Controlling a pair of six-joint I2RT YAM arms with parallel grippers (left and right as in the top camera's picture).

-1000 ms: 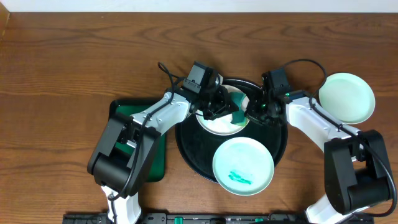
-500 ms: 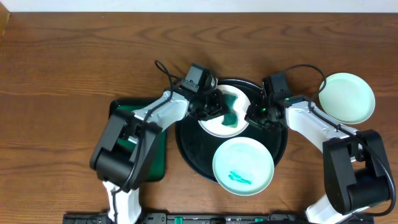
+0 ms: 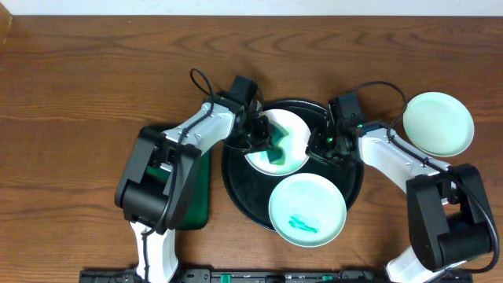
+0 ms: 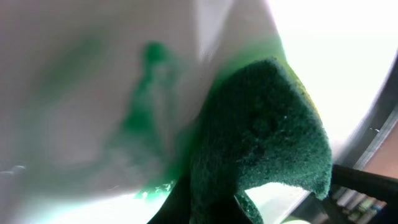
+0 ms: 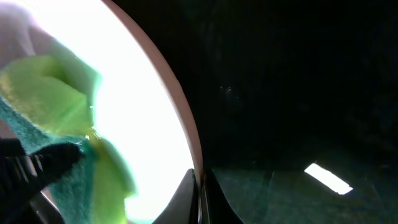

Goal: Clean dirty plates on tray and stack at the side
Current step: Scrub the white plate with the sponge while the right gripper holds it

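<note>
The black tray [image 3: 244, 185] holds a white plate [image 3: 287, 130] and a mint plate [image 3: 310, 200] with a teal smear. My left gripper [image 3: 263, 143] is shut on a green sponge [image 3: 277, 149] and presses it on the white plate; the sponge [image 4: 261, 143] and green smears on the plate [image 4: 93, 93] fill the left wrist view. My right gripper [image 3: 316, 145] is shut on the white plate's right rim [image 5: 186, 146], seen edge-on between its fingers [image 5: 200, 199]. A clean mint plate [image 3: 438, 123] lies on the table at the right.
A dark green rectangular tray [image 3: 195, 200] lies left of the black tray, partly under my left arm. Wooden table [image 3: 78, 94] surrounds everything. Cables loop above both wrists.
My left gripper has dragged the sponge down and to the left across the white plate. The plate has shifted slightly left with it. The right gripper keeps its hold on the rim.
</note>
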